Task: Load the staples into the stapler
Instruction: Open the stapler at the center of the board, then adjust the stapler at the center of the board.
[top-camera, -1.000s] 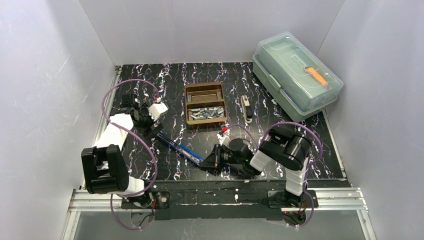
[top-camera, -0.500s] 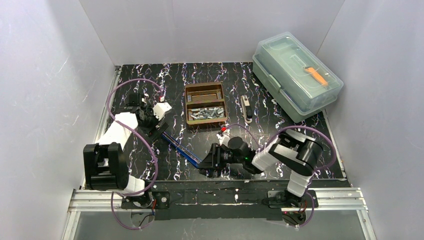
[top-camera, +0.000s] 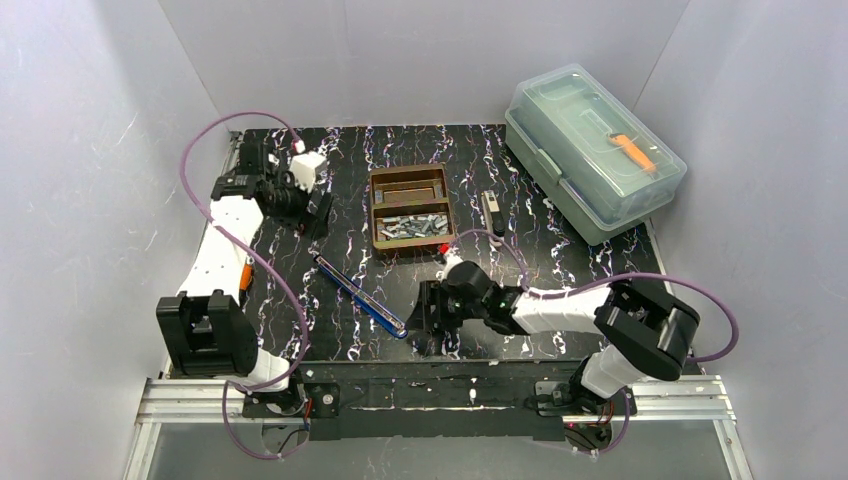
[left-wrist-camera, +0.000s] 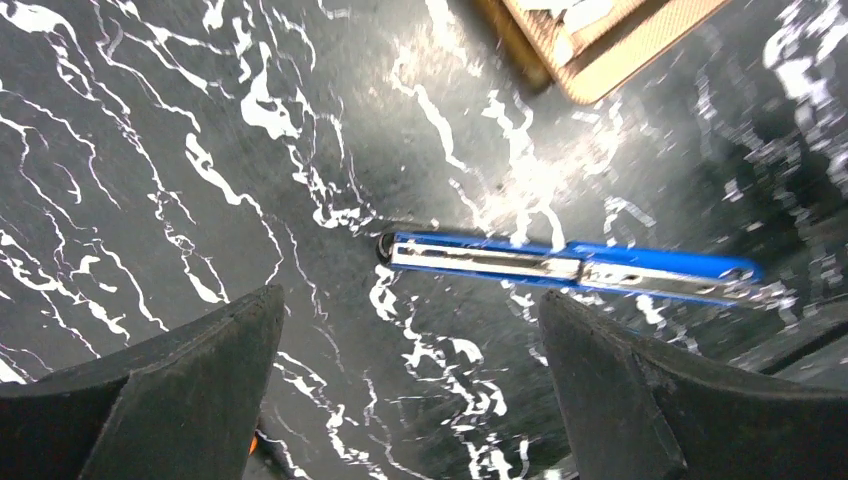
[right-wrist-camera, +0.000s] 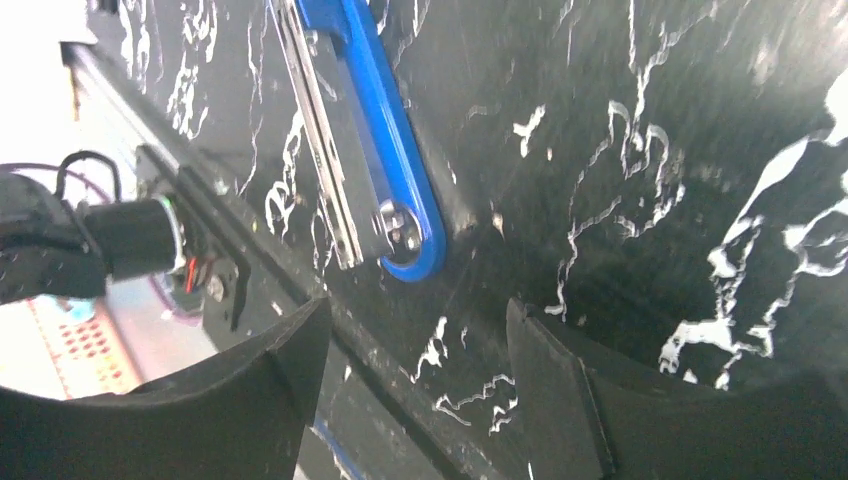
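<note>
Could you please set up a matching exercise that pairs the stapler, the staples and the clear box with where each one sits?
Things:
1. stapler
2. staples
3. clear box

Places:
A. far right corner
B. lying opened flat at the front, left of centre
C. in the near compartment of the brown tray

Pairs: 1-B; 2-C; 3-A

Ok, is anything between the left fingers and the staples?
Nothing visible: bare tabletop runs from the left fingers to the brown tray holding the staples. The blue stapler lies off that line.
</note>
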